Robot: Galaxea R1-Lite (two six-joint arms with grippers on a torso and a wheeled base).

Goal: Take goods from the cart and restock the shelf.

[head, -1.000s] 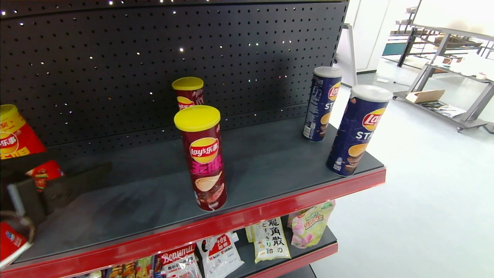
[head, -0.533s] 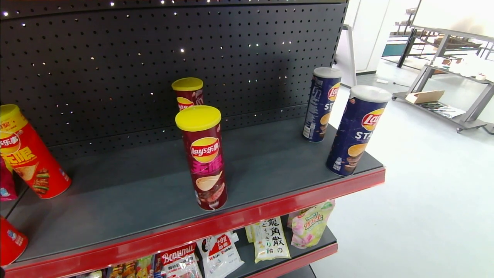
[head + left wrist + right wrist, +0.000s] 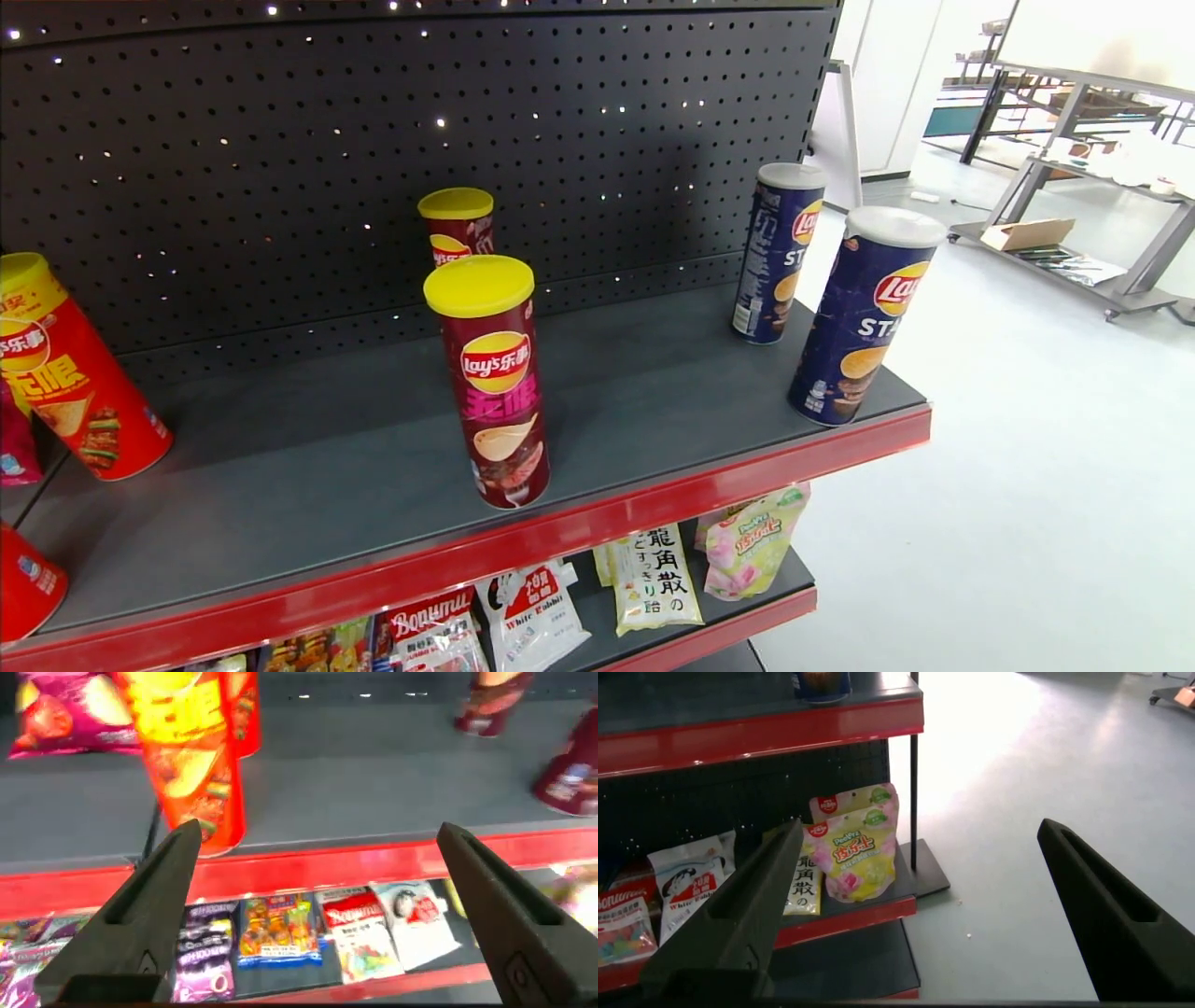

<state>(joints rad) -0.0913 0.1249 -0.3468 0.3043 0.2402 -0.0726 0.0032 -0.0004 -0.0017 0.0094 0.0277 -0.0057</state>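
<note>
Left gripper (image 3: 320,831) is spread wide and empty, facing the shelf (image 3: 308,485) front near a red can (image 3: 201,756). Right gripper (image 3: 922,826) is wide open too, nothing held, by the lower snack bags (image 3: 854,854). I see a maroon can (image 3: 495,383) front-middle of the shelf and blue cans (image 3: 864,317) at its right end.

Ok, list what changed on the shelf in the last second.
The left gripper, which was over the grey shelf's left end in front of the tall red chip can, pulled back off the shelf; its jaws stand open and empty. The red can kept standing where it was. The two maroon yellow-lidded cans and two dark blue cans did not move.
</note>
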